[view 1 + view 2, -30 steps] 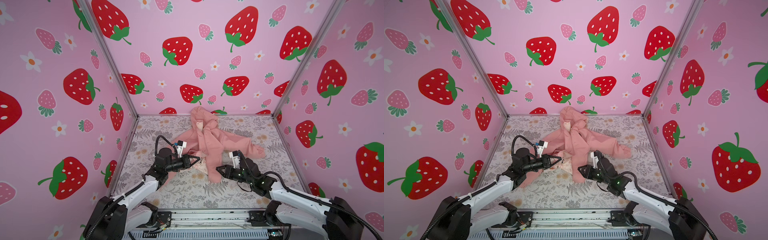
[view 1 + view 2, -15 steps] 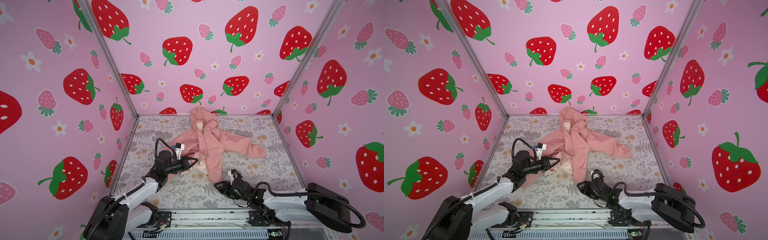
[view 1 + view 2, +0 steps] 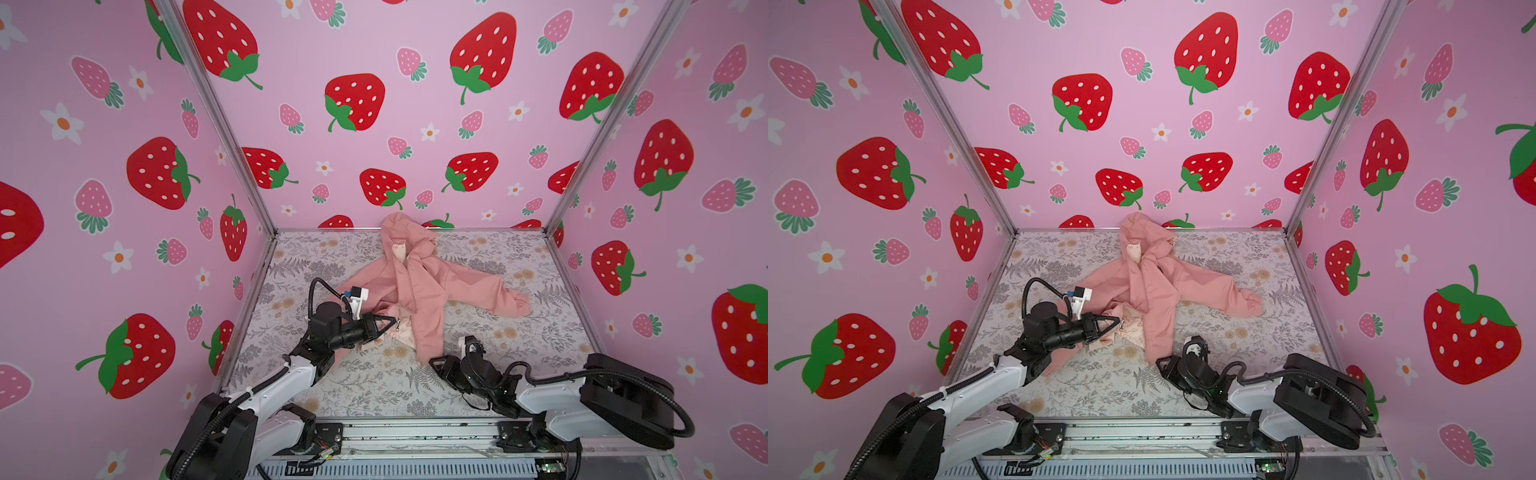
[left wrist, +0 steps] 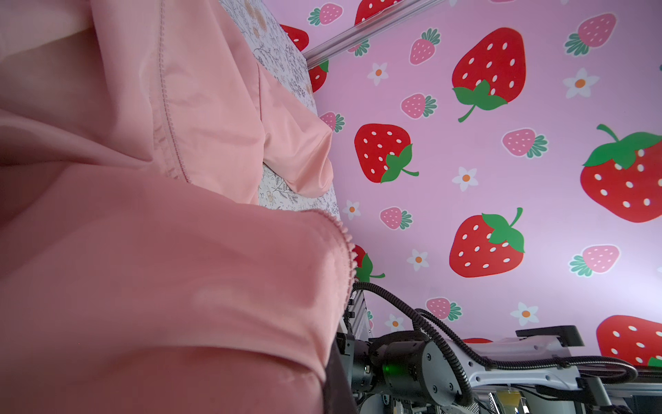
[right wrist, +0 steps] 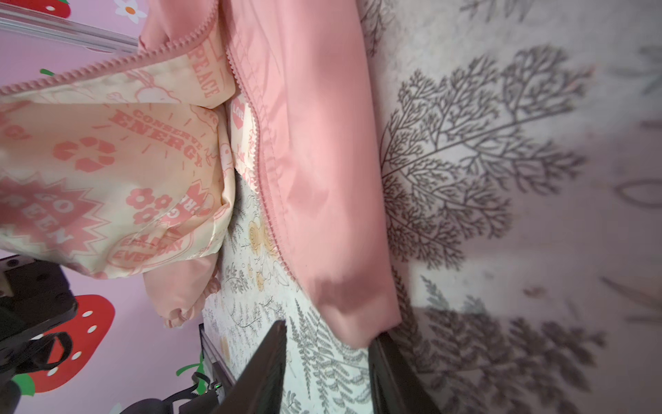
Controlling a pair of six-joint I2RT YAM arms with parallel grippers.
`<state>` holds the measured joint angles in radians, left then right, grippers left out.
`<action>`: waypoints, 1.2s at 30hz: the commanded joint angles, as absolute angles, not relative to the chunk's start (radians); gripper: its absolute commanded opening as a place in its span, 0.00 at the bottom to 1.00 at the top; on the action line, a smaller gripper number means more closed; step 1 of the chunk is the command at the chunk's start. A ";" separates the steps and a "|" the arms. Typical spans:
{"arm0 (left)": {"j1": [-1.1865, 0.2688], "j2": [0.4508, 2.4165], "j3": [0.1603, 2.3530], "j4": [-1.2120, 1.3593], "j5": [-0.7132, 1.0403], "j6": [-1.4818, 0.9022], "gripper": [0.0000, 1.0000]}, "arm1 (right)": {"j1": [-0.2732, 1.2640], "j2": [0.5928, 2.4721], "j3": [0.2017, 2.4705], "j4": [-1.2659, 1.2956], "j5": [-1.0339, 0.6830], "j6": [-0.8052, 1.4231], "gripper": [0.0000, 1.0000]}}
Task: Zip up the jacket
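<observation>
Strawberry-print walls [image 3: 415,124] close in a floral-cloth table [image 3: 519,336]. A salmon-pink jacket [image 3: 419,291] lies sprawled at mid-table, front open, as both top views show. The left arm [image 3: 291,374] reaches in from the near edge toward the jacket's turned-back panel. The right arm [image 3: 552,390] lies low along the near edge.

The left claw [image 3: 392,320] is pinched fully closed on that panel's front edge and holds it raised off the cloth. Its wrist camera is filled with pink fabric. The right claw [image 3: 436,365] stands partly open with nothing in its grip, its tips just at the bottom of the flat panel.

The hood [image 3: 401,226] rests against the back wall, and one sleeve [image 3: 486,286] is flung out toward the right arm's side. The raised panel shows cream lining [image 5: 107,161] printed with pink slogans. The zipper [image 5: 263,172] runs unjoined down the flat panel's edge.

In the right wrist view, the hem [image 5: 358,322] corner pokes toward the gap between the two dark fingers [image 5: 267,365]. Whether it touches either cannot be told.
</observation>
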<state>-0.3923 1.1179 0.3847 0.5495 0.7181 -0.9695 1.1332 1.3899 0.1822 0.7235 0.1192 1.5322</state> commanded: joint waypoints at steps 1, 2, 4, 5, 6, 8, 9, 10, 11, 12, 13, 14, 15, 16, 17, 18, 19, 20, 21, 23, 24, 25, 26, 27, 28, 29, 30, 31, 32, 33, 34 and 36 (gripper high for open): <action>-0.386 1.103 0.378 0.594 0.738 -0.977 0.00 | 1.121 1.456 0.226 0.816 0.077 1.504 0.38; -0.387 1.103 0.376 0.595 0.739 -0.979 0.00 | 1.118 1.480 0.230 0.840 0.065 1.501 0.36; -0.385 1.100 0.375 0.595 0.738 -0.979 0.00 | 1.114 1.531 0.239 0.898 0.036 1.496 0.34; -0.385 1.099 0.373 0.595 0.738 -0.980 0.00 | 1.113 1.549 0.244 0.912 0.025 1.492 0.33; -0.385 1.096 0.371 0.594 0.736 -0.981 0.00 | 1.111 1.570 0.250 0.929 0.015 1.488 0.32; -0.385 1.093 0.368 0.590 0.735 -0.979 0.00 | 1.109 1.598 0.263 0.939 0.000 1.475 0.30; -0.385 1.091 0.369 0.589 0.735 -0.980 0.00 | 1.108 1.610 0.270 0.942 -0.007 1.469 0.29; -0.385 1.090 0.367 0.588 0.735 -0.978 0.00 | 1.106 1.618 0.277 0.943 -0.013 1.463 0.29; -0.385 1.090 0.367 0.587 0.735 -0.979 0.00 | 1.105 1.625 0.282 0.943 -0.018 1.455 0.28; -0.382 1.089 0.367 0.586 0.733 -0.979 0.00 | 1.105 1.630 0.288 0.942 -0.023 1.449 0.27; -0.383 1.088 0.366 0.584 0.733 -0.980 0.00 | 1.103 1.635 0.292 0.939 -0.025 1.442 0.27; -0.383 1.087 0.366 0.584 0.734 -0.978 0.00 | 1.101 1.639 0.294 0.937 -0.029 1.439 0.26; -0.382 1.086 0.366 0.583 0.731 -0.979 0.00 | 1.098 1.641 0.296 0.936 -0.032 1.434 0.25; -0.381 1.086 0.364 0.584 0.732 -0.979 0.00 | 1.095 1.643 0.295 0.936 -0.034 1.433 0.25; -0.381 1.086 0.363 0.584 0.730 -0.979 0.00 | 1.092 1.644 0.296 0.934 -0.034 1.431 0.24; -0.380 1.087 0.362 0.584 0.730 -0.979 0.00 | 1.090 1.646 0.296 0.933 -0.035 1.427 0.24; -0.380 1.086 0.361 0.583 0.730 -0.980 0.00 | 1.086 1.651 0.299 0.934 -0.038 1.425 0.23; -0.380 1.087 0.361 0.584 0.730 -0.980 0.00 | 1.084 1.655 0.303 0.934 -0.042 1.421 0.22; -0.380 1.087 0.361 0.583 0.729 -0.980 0.00 | 1.082 1.662 0.309 0.934 -0.047 1.417 0.20; -0.379 1.085 0.363 0.579 0.730 -0.980 0.00 | 1.077 1.679 0.317 0.947 -0.056 1.411 0.20; -0.378 1.084 0.363 0.579 0.730 -0.980 0.00 | 1.074 1.686 0.320 0.957 -0.061 1.411 0.20; -0.378 1.083 0.363 0.576 0.732 -0.980 0.00 | 1.071 1.694 0.322 0.967 -0.063 1.413 0.20; -0.378 1.081 0.363 0.575 0.731 -0.979 0.00 | 1.068 1.698 0.322 0.972 -0.064 1.416 0.19; -0.376 1.081 0.363 0.574 0.730 -0.982 0.00 | 1.066 1.704 0.321 0.978 -0.062 1.418 0.20; -0.376 1.079 0.362 0.575 0.730 -0.980 0.00 | 1.064 1.708 0.321 0.984 -0.062 1.420 0.20; -0.376 1.080 0.361 0.574 0.730 -0.980 0.00 | 1.062 1.710 0.322 0.989 -0.062 1.419 0.19; -0.377 1.081 0.361 0.574 0.729 -0.980 0.00 | 1.060 1.715 0.323 0.993 -0.063 1.419 0.19; -0.375 1.080 0.361 0.574 0.729 -0.982 0.00 | 1.059 1.716 0.325 0.995 -0.063 1.420 0.20; -0.376 1.080 0.361 0.574 0.729 -0.981 0.00 | 1.058 1.719 0.329 0.995 -0.063 1.419 0.19; -0.376 1.080 0.362 0.574 0.730 -0.983 0.00 | 1.057 1.723 0.334 0.995 -0.065 1.416 0.18; -0.377 1.079 0.361 0.573 0.730 -0.982 0.00 | 1.055 1.727 0.338 0.995 -0.068 1.413 0.18; -0.375 1.075 0.361 0.569 0.729 -0.982 0.00 | 1.052 1.735 0.345 0.997 -0.076 1.408 0.14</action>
